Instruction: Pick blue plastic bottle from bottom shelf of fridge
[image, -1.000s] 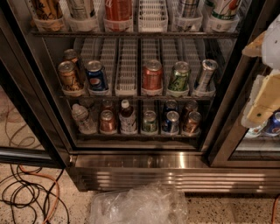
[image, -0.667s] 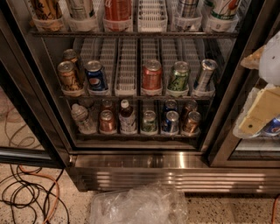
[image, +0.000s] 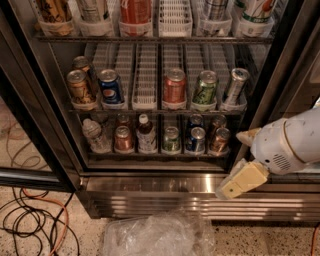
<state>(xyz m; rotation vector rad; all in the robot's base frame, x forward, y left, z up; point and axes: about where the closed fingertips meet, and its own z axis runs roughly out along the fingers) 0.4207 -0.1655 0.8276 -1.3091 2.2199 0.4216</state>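
Note:
The fridge (image: 280, 65) stands open in front of me, with wire racks of cans. On the bottom shelf (image: 155, 155) the blue plastic bottle (image: 145, 134) stands upright, dark with a white cap and pale label, in the third lane from the left, between a red can (image: 123, 138) and a green can (image: 171, 138). My gripper (image: 239, 159) is at the lower right, in front of the fridge's right door post and steel base, well right of the bottle. Its two yellowish fingers (image: 243, 181) are spread apart and hold nothing.
A clear crinkled bottle (image: 94, 135) stands at the shelf's left end. Blue (image: 196, 139) and brown (image: 220, 140) cans fill the right lanes. A higher rack (image: 150, 107) holds larger cans. A crumpled clear plastic bag (image: 155, 234) and cables (image: 35, 220) lie on the floor.
My arm has swung down and to the left from the right edge, so the gripper now sits lower, in front of the fridge's bottom right corner. The drinks have not moved.

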